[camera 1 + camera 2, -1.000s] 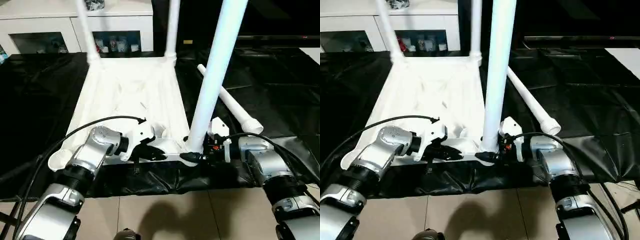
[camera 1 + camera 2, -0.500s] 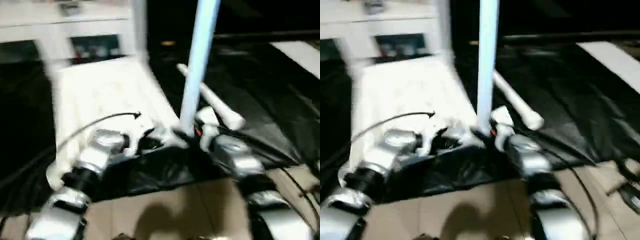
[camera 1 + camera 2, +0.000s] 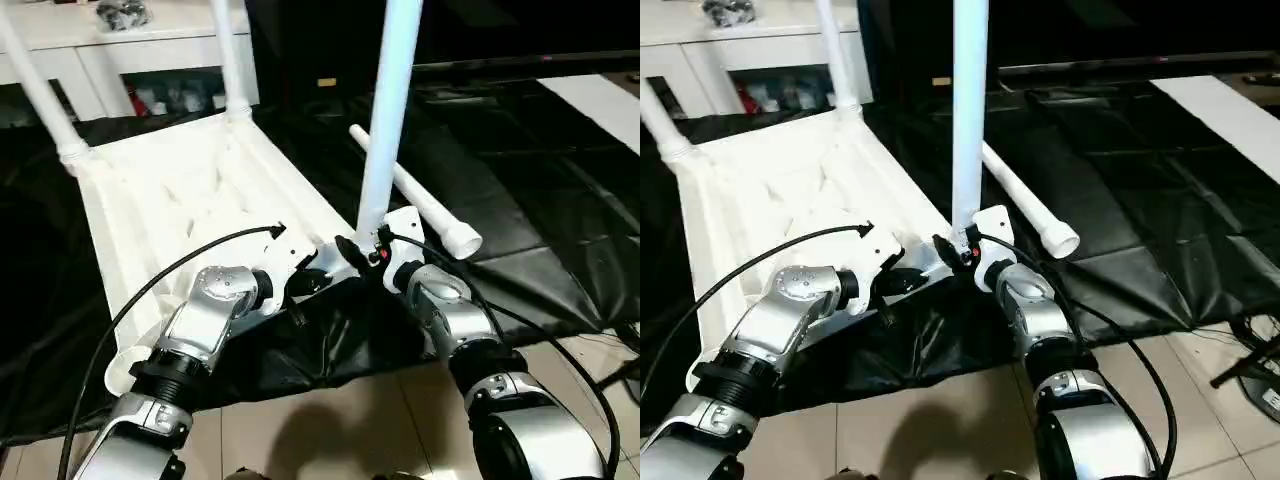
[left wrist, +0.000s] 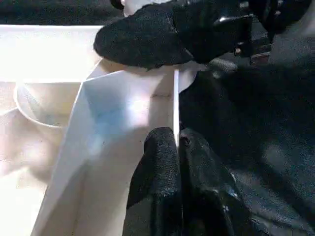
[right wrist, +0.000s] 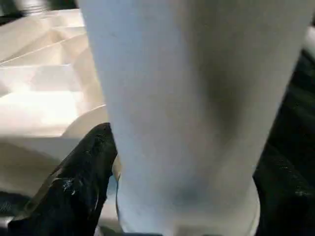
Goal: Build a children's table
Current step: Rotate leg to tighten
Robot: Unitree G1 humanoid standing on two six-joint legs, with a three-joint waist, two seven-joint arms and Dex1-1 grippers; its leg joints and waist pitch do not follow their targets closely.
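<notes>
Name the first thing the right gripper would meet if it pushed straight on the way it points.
The upright leg: it stands between the right gripper's fingers, right ahead at its base by the tabletop's near corner. Contact is hard to judge.

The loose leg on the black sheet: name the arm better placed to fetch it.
Right, probably. The loose leg lies on the right gripper's side; the left gripper is shut on the tabletop's rim.

This looks like a lived-in room used as a robot test space. A white cabinet (image 3: 150,45) with glass-fronted doors holds small items, a work table on a tiled floor (image 3: 350,420) is covered by black plastic sheeting (image 3: 520,190), and cables (image 3: 1240,345) trail nearby.
</notes>
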